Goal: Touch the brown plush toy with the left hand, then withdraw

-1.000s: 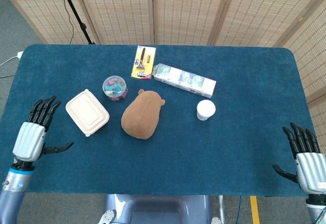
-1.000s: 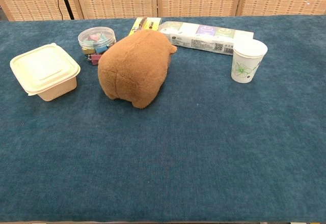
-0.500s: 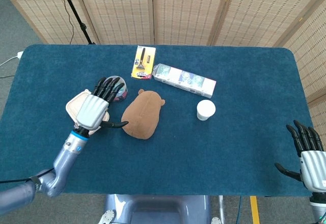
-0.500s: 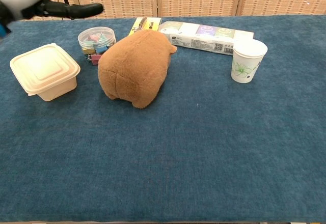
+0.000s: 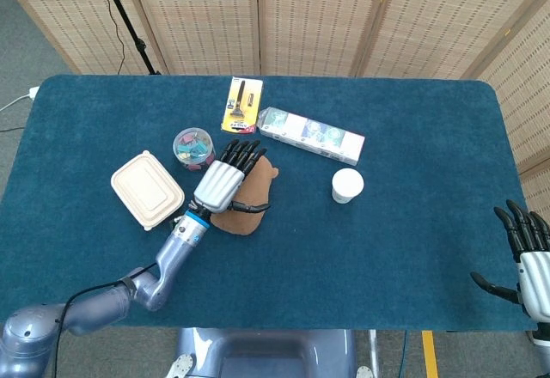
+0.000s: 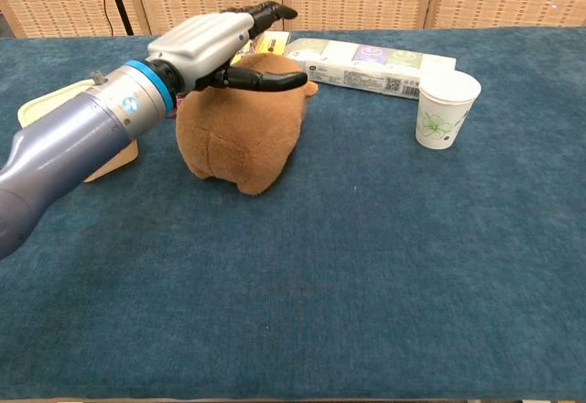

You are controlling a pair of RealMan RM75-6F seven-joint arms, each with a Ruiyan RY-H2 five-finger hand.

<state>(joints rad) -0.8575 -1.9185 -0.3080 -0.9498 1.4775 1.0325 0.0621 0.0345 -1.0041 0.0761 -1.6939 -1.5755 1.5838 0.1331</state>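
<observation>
The brown plush toy (image 5: pixel 256 191) (image 6: pixel 243 137) lies near the middle of the blue table (image 5: pixel 387 249). My left hand (image 5: pixel 225 180) (image 6: pixel 218 40) stretches flat over its top, palm down and fingers apart, holding nothing. The thumb reaches across the toy's middle. Whether the palm presses the fur or hovers just above it, I cannot tell. In the head view the hand hides the toy's left half. My right hand (image 5: pixel 533 265) stays at the table's near right corner, fingers spread and empty; the chest view does not show it.
A cream lidded box (image 5: pixel 146 191) (image 6: pixel 37 114) sits left of the toy, partly behind my forearm in the chest view. A clear tub of clips (image 5: pixel 191 148), a yellow card pack (image 5: pixel 242 103) and a long box (image 5: pixel 311 134) (image 6: pixel 371 62) lie beyond. A paper cup (image 5: pixel 347 185) (image 6: pixel 446 108) stands right.
My left arm has swung from the table's left edge, past the cream box, to over the plush toy. The right hand has drifted slightly right.
</observation>
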